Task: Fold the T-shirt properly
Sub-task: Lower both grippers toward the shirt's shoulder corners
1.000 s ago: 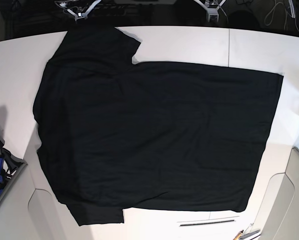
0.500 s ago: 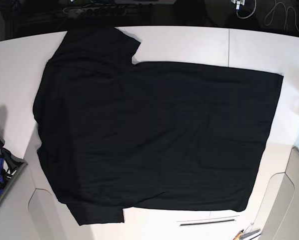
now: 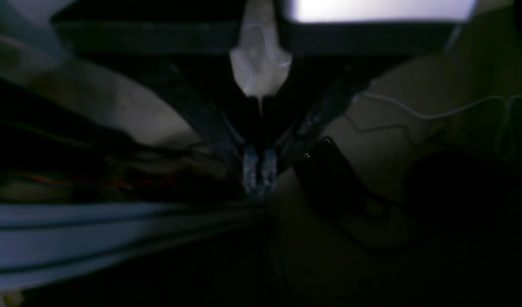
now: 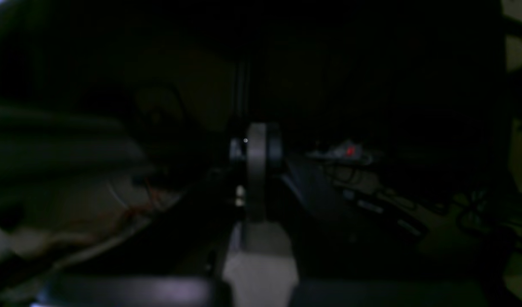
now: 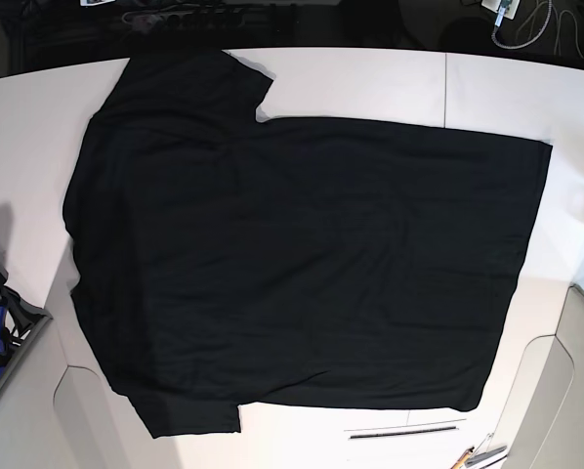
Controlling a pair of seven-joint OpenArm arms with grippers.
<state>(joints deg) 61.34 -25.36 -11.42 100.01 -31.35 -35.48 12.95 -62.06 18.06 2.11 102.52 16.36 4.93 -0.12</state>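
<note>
black shirt spread flat on the white table

white table (image 5: 370,83) fills the base view, with a dark strip along the far edge. on it lies the t-shirt (image 5: 302,274), plain black side up, spread flat, sleeves at the left, straight hem at the right. only bits of both arms show at the far edge. both wrist views are dark and blurry. right gripper (image 4: 256,170) has its jaws pressed together, holding nothing. left gripper (image 3: 259,170) is pinched tight too, and empty.
</note>
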